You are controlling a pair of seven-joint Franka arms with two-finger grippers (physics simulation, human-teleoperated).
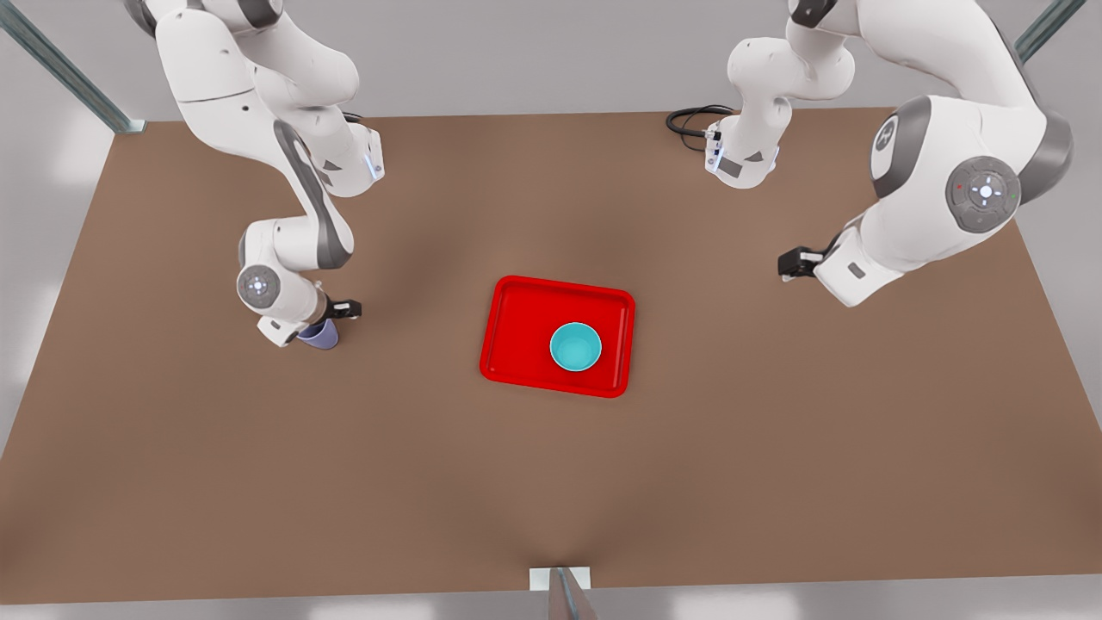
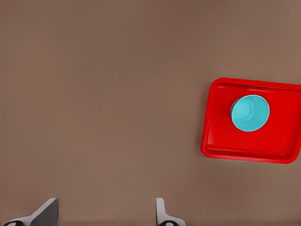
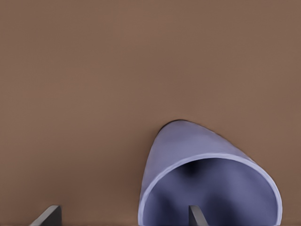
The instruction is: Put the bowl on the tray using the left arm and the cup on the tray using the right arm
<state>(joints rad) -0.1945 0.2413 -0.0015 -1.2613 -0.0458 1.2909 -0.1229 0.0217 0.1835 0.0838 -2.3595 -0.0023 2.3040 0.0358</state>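
The bowl point(image 1: 575, 346) sits on the tray point(image 1: 516, 327). Well off the tray, our right gripper point(image 1: 331, 320) straddles the cup point(image 1: 320, 335) rim, jaws spread; left gripper point(image 1: 794, 262) waits, jaws spread. The cup looks light, stiff, slippery: pinch its wall.

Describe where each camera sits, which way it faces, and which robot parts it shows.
Front view: high above the table, looking down at the tray holding the bowl; the left arm and right arm show.
Left wrist view: on the left claw, facing the table, tray and bowl; its open fingertips show.
Right wrist view: on the right claw, close on the cup; its open fingertips show.
Shared: front and left wrist views both show the bowl on the tray.
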